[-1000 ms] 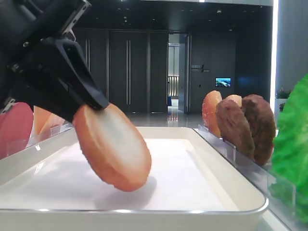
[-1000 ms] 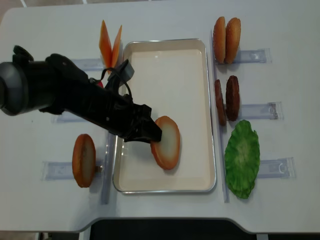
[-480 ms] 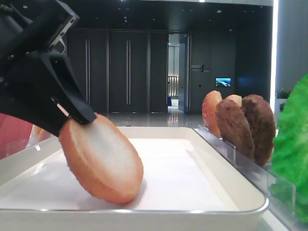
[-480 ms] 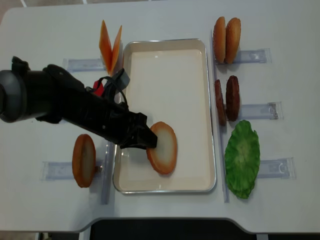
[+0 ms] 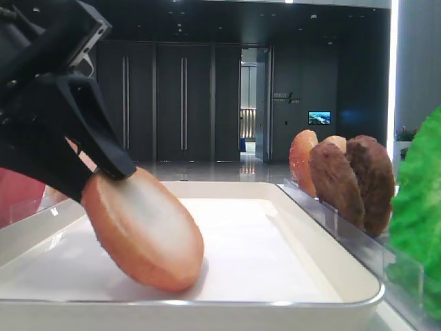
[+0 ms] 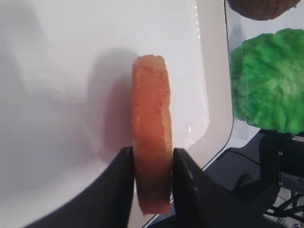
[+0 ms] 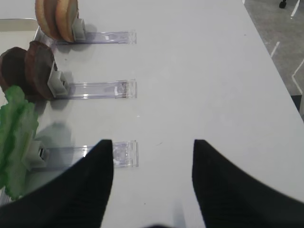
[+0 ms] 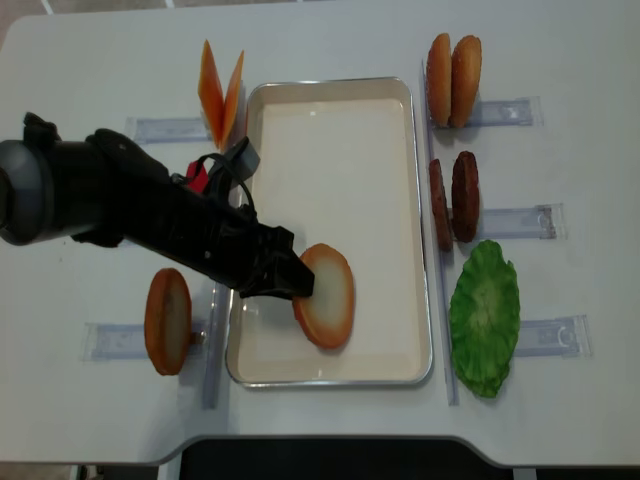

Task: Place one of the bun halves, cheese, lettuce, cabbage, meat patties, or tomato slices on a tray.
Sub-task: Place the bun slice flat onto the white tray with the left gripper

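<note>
On tray, unlabeled bun half.

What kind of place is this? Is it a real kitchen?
Probably not a kitchen: it looks like a robot demo table in an office lobby. Burger pieces, such as the meat patties, stand in clear holders around a white tray, and tall dark doors and a wall screen show behind.
</note>
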Robot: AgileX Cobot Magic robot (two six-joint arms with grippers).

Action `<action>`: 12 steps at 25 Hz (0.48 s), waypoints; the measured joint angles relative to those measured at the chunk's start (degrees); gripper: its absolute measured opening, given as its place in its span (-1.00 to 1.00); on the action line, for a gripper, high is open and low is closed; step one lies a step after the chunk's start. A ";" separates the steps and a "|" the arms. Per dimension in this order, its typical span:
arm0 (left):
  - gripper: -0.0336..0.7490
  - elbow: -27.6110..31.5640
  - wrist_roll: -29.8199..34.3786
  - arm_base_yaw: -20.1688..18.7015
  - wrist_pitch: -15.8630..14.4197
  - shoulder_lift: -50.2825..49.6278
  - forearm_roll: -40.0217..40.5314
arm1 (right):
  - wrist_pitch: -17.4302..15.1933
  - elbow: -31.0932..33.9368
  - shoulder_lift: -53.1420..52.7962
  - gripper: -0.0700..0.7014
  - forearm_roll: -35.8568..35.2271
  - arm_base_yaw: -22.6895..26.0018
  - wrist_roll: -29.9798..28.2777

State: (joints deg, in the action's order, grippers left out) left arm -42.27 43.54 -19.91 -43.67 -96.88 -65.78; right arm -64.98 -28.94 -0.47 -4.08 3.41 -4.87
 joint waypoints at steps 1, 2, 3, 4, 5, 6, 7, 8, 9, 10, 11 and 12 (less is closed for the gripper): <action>-0.29 0.00 -0.15 0.00 -0.05 0.00 0.55 | 0.00 0.00 0.00 0.12 0.00 0.00 0.00; -0.22 0.00 -0.81 0.00 -0.11 0.00 1.12 | 0.00 0.00 0.00 0.12 0.00 0.00 0.00; -0.13 0.00 -1.60 0.00 -0.16 0.00 1.90 | 0.00 0.00 0.00 0.12 0.00 0.00 0.00; -0.03 0.00 -2.06 0.00 -0.28 0.00 2.72 | 0.00 0.00 0.00 0.12 0.00 0.00 0.00; 0.04 0.00 -3.07 0.00 -0.50 0.00 3.56 | 0.00 0.00 0.00 0.12 0.00 0.00 0.00; 0.12 0.00 -4.37 0.00 -0.56 0.00 4.77 | 0.00 0.00 0.00 0.12 0.00 0.00 0.00; 0.18 0.00 -5.86 0.00 -0.63 0.00 6.21 | 0.00 0.00 0.00 0.12 0.00 0.00 0.00; 0.23 0.00 -6.89 0.00 -0.63 0.00 7.72 | 0.00 0.00 0.00 0.12 0.00 0.00 0.00; 0.25 0.00 -8.37 0.00 -0.63 0.00 8.94 | 0.00 0.00 0.00 0.12 0.00 0.00 0.00; 0.27 0.00 -9.84 0.00 -0.71 0.00 10.33 | 0.00 0.00 0.00 0.12 0.00 0.00 0.00; 0.28 0.00 -10.92 0.00 -0.79 0.06 11.66 | 0.00 0.00 0.00 0.12 0.00 0.00 0.00; 0.29 0.00 -11.65 0.05 -0.82 0.24 12.57 | 0.00 0.00 0.00 0.12 0.00 0.00 0.00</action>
State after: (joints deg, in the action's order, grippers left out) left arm -42.27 31.89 -19.86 -44.48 -96.64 -53.21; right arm -64.98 -28.94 -0.47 -4.08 3.41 -4.87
